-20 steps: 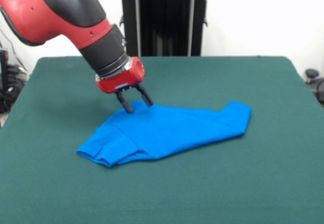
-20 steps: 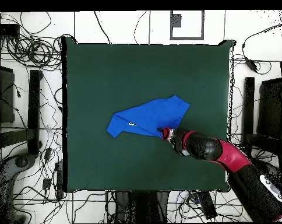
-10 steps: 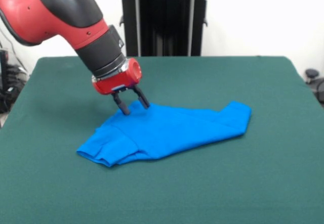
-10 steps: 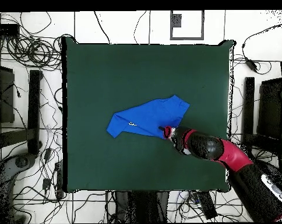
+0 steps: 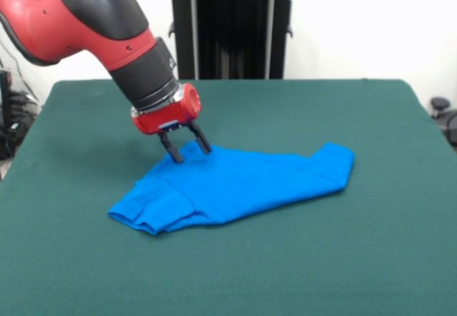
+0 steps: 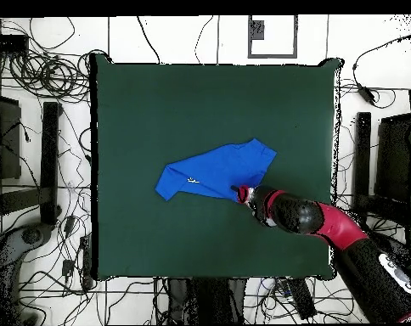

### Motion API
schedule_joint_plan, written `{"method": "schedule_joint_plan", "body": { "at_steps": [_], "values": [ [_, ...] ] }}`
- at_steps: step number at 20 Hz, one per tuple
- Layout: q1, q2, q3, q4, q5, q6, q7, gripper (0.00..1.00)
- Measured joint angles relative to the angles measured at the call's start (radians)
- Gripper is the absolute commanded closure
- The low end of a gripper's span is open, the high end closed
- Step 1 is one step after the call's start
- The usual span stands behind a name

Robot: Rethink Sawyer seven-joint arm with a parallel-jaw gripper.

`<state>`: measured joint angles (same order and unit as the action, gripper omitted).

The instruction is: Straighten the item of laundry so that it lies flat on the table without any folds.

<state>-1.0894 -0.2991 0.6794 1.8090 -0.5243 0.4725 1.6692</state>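
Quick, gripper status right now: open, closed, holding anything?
Gripper: open, holding nothing; its fingertips sit at the far edge of the blue T-shirt, which lies crumpled on the table.

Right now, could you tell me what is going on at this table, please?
The red and black arm's gripper is open, its tips at the far edge of a crumpled bright blue T-shirt, gripping nothing. The shirt lies bunched and folded over near the middle of the dark green cloth-covered table, not yet flat.
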Motion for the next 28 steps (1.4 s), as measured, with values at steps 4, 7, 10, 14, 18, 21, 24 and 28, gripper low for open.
{"method": "schedule_joint_plan", "body": {
  "at_steps": [4, 7, 10, 14, 18, 21, 24, 28],
  "values": [
    [0.000, 0.001, 0.000, 0.000, 0.000, -0.006, 0.000, 0.00],
    [0.000, 0.001, 0.000, 0.000, 0.000, -0.006, 0.000, 0.00],
    [0.000, 0.001, 0.000, 0.000, 0.000, -0.006, 0.000, 0.00],
    [0.000, 0.001, 0.000, 0.001, -0.007, -0.010, 0.000, 0.00],
    [0.002, 0.000, 0.001, 0.001, -0.016, -0.012, 0.000, 0.00],
    [0.022, -0.011, -0.007, -0.003, -0.048, -0.027, 0.000, 1.00],
    [0.043, -0.018, -0.022, -0.006, -0.070, -0.044, 0.000, 1.00],
    [0.096, -0.052, -0.054, -0.005, -0.100, -0.078, 0.000, 1.00]
  ]
}}
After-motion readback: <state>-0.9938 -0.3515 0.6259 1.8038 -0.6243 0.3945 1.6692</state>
